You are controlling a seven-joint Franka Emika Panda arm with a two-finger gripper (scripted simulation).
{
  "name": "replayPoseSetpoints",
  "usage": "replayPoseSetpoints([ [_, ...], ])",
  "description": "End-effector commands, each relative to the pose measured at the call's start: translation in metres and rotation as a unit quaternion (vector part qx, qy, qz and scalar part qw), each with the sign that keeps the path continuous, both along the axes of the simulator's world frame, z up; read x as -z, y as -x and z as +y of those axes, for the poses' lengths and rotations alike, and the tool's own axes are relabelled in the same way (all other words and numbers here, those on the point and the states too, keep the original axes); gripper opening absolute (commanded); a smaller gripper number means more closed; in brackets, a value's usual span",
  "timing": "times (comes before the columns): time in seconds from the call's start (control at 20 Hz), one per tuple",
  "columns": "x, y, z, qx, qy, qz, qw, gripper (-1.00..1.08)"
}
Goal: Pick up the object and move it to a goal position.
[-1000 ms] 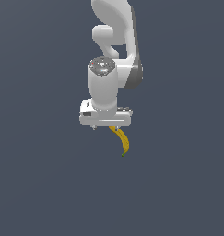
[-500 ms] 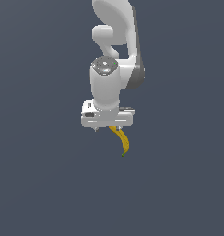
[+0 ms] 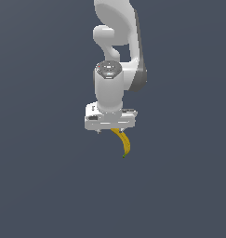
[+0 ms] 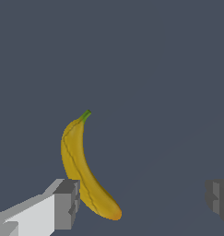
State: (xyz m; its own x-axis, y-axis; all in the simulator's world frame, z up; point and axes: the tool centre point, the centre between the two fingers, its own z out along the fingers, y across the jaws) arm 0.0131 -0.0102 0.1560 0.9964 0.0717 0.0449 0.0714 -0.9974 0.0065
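While the gripper [image 3: 110,130] hangs over the banana [image 3: 123,144] with its jaws wide apart, the fruit lies on the grey bench [image 3: 40,186], its long axis running out from between them, green tip farthest away. One finger [image 4: 66,204] sits just beside the blunt end; contact unclear. I see 0 containers.

Even, moderate light fills both simulator renders; the flat slate-grey surface [image 3: 40,186] carries no visible cast shadows or glare; in the exterior view the white arm [image 3: 115,88] is brightest on its upper faces and shades to grey on the exterior view's right, suggesting light from above; in the wrist view the banana [image 4: 83,168] shows soft shading and no hot spots; edges are slightly coarse, with no blur or edge distortion.
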Motion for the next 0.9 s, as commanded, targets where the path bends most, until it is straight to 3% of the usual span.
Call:
replayPoseSetpoints([
  [0.0, 0.011, 0.004, 0.007, -0.018, 0.001, 0.003, 0.9998, 1.0],
  [0.5, 0.075, 0.031, 0.051, -0.13, 0.003, 0.02, 0.9913, 1.0],
  [0.85, 0.086, 0.038, 0.059, -0.15, 0.002, 0.023, 0.9885, 1.0],
])
